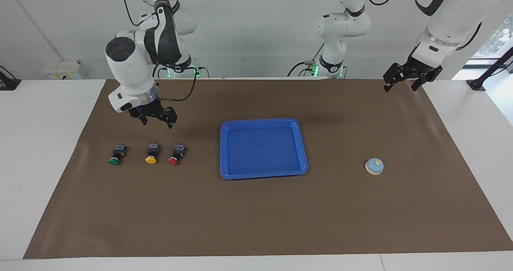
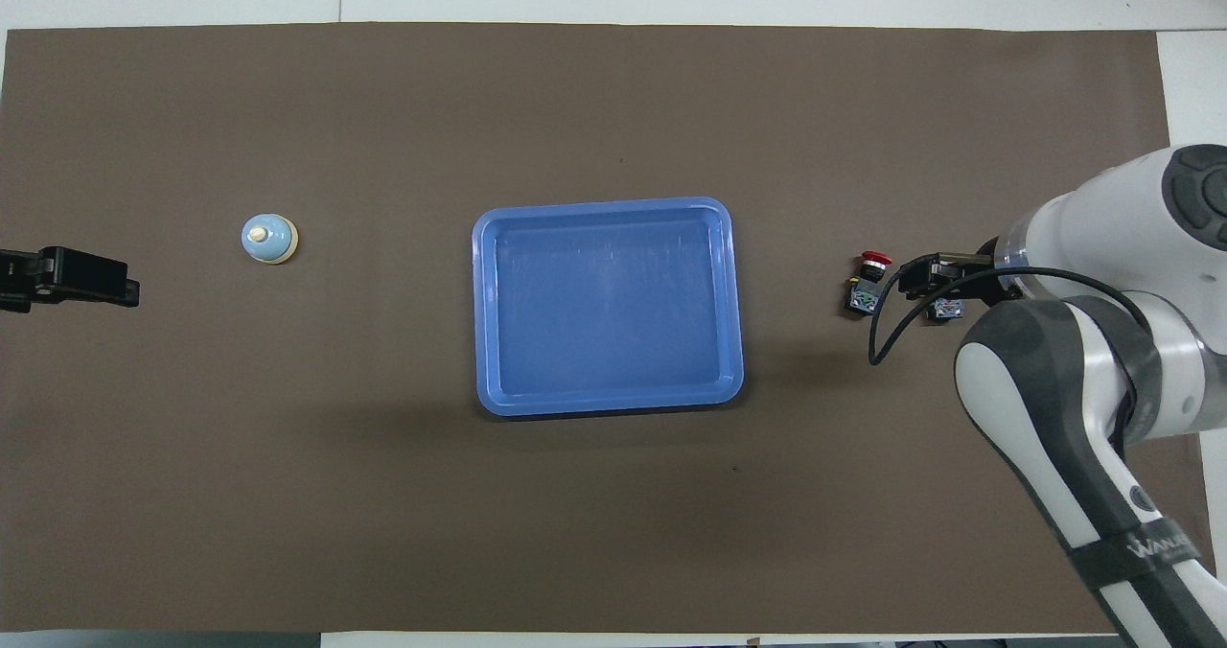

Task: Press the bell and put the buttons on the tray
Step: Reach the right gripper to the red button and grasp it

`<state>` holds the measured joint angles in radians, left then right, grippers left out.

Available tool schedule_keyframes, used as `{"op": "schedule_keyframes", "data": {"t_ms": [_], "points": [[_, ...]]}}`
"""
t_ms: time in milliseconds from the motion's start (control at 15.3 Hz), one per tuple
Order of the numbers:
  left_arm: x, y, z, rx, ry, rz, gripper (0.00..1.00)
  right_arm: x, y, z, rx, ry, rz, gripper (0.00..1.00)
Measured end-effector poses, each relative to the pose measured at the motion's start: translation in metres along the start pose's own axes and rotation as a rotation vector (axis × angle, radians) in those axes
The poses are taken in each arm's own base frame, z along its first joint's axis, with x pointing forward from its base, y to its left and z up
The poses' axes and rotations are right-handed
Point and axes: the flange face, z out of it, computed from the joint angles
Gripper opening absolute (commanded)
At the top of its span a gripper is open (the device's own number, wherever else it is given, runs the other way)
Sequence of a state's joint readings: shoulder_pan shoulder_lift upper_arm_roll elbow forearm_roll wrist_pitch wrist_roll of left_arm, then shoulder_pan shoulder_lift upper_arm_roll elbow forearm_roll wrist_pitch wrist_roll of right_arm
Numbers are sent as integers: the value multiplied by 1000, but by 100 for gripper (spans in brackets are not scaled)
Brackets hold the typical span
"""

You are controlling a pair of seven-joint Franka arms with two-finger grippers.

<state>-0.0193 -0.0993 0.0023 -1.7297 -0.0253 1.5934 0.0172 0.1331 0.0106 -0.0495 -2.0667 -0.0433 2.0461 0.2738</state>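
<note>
Red button [image 1: 173, 159], yellow button [image 1: 151, 157], green button [image 1: 115, 159] in row toward right arm's end of table, caps pointing away from robots; narrow gaps between red and yellow, wider gap yellow to green. Right hand [image 1: 155, 119] open, in air over the yellow button. Blue tray [image 1: 303, 150] mid-table, empty, low rim only obstacle. Bell [image 1: 374, 166] alone toward left arm's end, clear mat all round. Left hand [image 1: 402, 79] open, high over mat edge, well apart from bell.
</note>
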Motion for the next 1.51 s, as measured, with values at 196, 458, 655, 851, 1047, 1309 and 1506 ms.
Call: {"op": "schedule_keyframes", "data": {"t_ms": [196, 458, 655, 851, 1047, 1309, 1506], "points": [[0, 0, 0, 0, 0, 0, 100, 4, -10, 31, 11, 38, 5, 100], [0, -1, 0, 0, 0, -1, 100, 1, -27, 59, 29, 84, 25, 100], [0, -1, 0, 0, 0, -1, 100, -4, -30, 78, 34, 93, 44, 100], [0, -1, 0, 0, 0, -1, 100, -4, -31, 91, 31, 83, 50, 100], [0, -1, 0, 0, 0, -1, 100, -4, -32, 105, 33, 88, 49, 100], [0, -1, 0, 0, 0, -1, 100, -6, -32, 127, 37, 100, 48, 99], [0, -1, 0, 0, 0, -1, 100, -6, -36, 134, 38, 103, 42, 86]]}}
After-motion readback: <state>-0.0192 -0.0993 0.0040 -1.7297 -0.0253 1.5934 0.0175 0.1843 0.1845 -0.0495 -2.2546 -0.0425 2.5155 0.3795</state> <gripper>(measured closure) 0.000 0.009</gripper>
